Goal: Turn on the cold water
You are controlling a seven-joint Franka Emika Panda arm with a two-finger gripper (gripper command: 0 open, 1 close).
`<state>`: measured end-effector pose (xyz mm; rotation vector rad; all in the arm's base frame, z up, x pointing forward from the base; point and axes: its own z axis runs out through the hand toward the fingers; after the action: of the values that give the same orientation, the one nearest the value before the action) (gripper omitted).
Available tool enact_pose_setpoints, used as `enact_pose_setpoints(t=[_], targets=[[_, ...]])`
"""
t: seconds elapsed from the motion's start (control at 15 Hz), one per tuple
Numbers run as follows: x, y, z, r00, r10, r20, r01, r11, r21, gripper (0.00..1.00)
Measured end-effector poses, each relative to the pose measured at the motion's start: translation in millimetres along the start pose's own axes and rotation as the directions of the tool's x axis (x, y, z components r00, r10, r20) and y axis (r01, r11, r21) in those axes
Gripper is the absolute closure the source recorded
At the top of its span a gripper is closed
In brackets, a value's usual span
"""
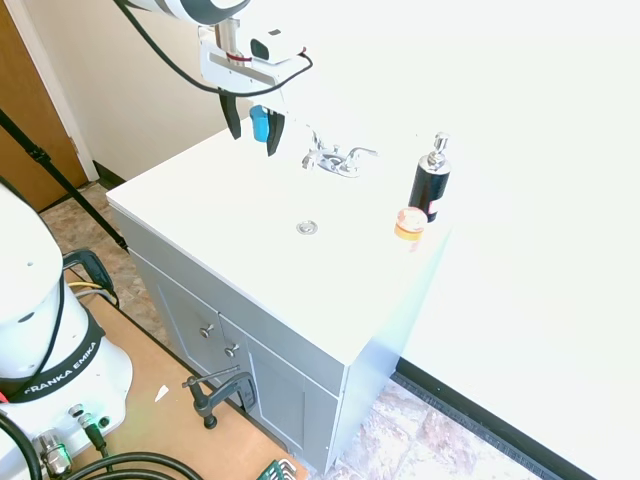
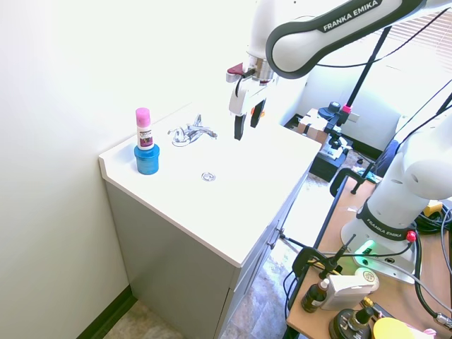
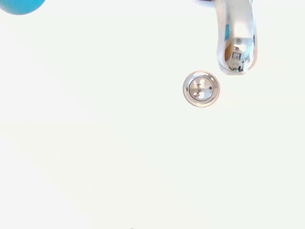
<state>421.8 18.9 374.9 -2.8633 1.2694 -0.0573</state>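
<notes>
A small chrome faucet (image 1: 335, 158) with a short spout and two lever handles stands at the back of the white sink top (image 1: 200, 215). It also shows in the second exterior view, faucet (image 2: 192, 132). No cold water runs from it. My gripper (image 1: 252, 130) hangs open above the basin, beside the faucet and apart from its handles, with nothing held. From the other side the gripper (image 2: 247, 121) points down, just right of the faucet. The wrist view looks down on the spout (image 3: 236, 38) and the round drain (image 3: 201, 88).
A black pump bottle (image 1: 430, 180) and a small orange-and-pink jar (image 1: 409, 224) stand at the right of the sink top. A blue jar with a pink-capped bottle on it (image 2: 146, 152) stands near the wall. The drain (image 1: 307, 228) lies mid-basin.
</notes>
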Motion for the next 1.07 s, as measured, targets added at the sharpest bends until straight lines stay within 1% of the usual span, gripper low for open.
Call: enact_pose_setpoints(t=[0.13,0.2,0.33,0.4,0.53,0.73,0.93,1.07], targets=[[1,-1,-1,1.000,0.007,-0.006,-0.007,1.000,0.008,0.00],[2,-3,-3,0.999,0.024,-0.024,-0.024,0.999,0.026,0.00],[10,-11,-6,0.992,0.078,-0.094,-0.071,0.995,0.074,0.00],[17,-14,-5,0.986,0.100,-0.135,-0.088,0.992,0.093,0.00],[37,-25,1,0.967,0.129,-0.220,-0.102,0.986,0.130,0.00],[72,-47,11,0.934,0.158,-0.320,-0.112,0.981,0.160,0.00],[105,-71,20,0.908,0.173,-0.381,-0.119,0.980,0.161,0.00],[123,-83,31,0.897,0.176,-0.405,-0.123,0.980,0.155,0.00]])
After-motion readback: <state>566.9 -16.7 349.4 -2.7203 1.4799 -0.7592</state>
